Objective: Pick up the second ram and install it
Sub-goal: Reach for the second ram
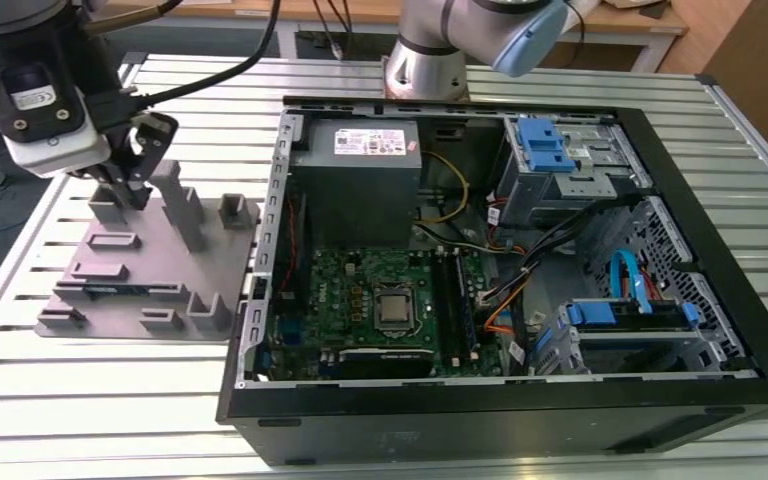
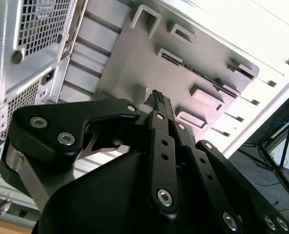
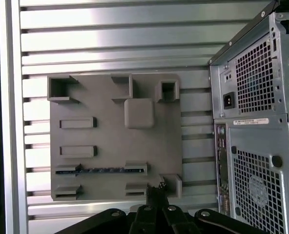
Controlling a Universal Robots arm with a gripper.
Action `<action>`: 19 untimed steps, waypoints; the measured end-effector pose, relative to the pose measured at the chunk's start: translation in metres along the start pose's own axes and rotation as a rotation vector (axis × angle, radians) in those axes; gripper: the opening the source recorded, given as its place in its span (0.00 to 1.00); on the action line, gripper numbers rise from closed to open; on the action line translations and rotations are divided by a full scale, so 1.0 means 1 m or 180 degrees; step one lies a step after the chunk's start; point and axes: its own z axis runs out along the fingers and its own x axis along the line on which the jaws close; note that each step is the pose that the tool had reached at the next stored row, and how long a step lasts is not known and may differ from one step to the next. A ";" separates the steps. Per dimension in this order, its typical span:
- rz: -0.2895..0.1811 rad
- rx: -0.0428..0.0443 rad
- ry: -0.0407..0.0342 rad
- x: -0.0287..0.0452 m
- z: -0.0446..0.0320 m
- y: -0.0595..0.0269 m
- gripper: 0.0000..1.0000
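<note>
The second ram (image 3: 100,170) is a thin blue-green stick standing on edge between two holders of a grey fixture plate (image 3: 115,141). In the exterior view the ram (image 1: 124,290) sits near the plate's front edge, to the left of the open computer case (image 1: 257,300). My gripper (image 1: 124,192) hangs above the far part of the plate (image 1: 131,250), apart from the ram. Its black fingers (image 2: 156,105) are shut together with nothing between them. In the first wrist view the gripper (image 3: 156,187) shows over the plate's edge. The long black motherboard slots (image 1: 464,300) lie inside the case.
The case lies open on a slatted metal table (image 1: 117,400), with a green motherboard (image 1: 357,290), a grey power supply (image 1: 357,150), blue drive bays (image 1: 551,150) and loose cables (image 1: 518,270). Tall grey posts (image 1: 177,205) rise from the fixture plate near the gripper. The arm's base (image 1: 424,70) stands behind the case.
</note>
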 end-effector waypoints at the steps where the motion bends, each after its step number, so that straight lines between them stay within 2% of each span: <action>1: 0.0000 0.0000 0.0000 0.0024 0.0004 -0.0003 0.11; 19: 0.0000 0.0000 0.0000 0.0422 0.0083 -0.0042 0.11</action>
